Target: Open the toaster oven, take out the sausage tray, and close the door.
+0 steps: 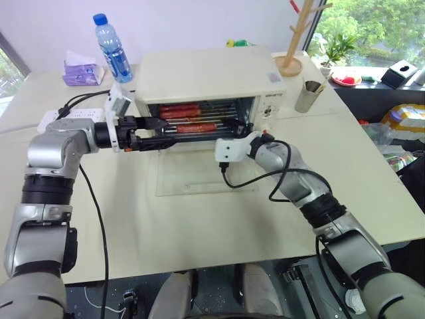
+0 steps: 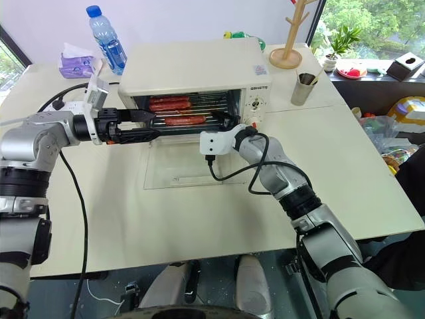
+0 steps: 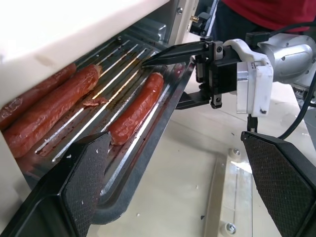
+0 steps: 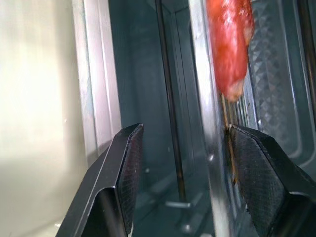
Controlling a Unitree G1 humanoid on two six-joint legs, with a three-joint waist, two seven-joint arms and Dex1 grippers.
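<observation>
— Both black two-fingered grippers sit at the cream-white boxy toaster oven (image 1: 211, 86); why?
— To straddle the shiny silver sausage tray (image 3: 143, 123): left gripper (image 1: 157, 133) spread wide, right gripper (image 3: 170, 74) parted at its rim.
— Tray's position?
— Inside the oven's mouth, long axis across its width; glass door (image 1: 199, 174) lies flat.

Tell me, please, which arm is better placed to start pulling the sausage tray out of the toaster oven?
Probably the right. Its fingers already straddle the right end of the sausage tray's front rim, open around it. The left gripper is open at the tray's left end, one finger over the rim, the other well clear.
</observation>
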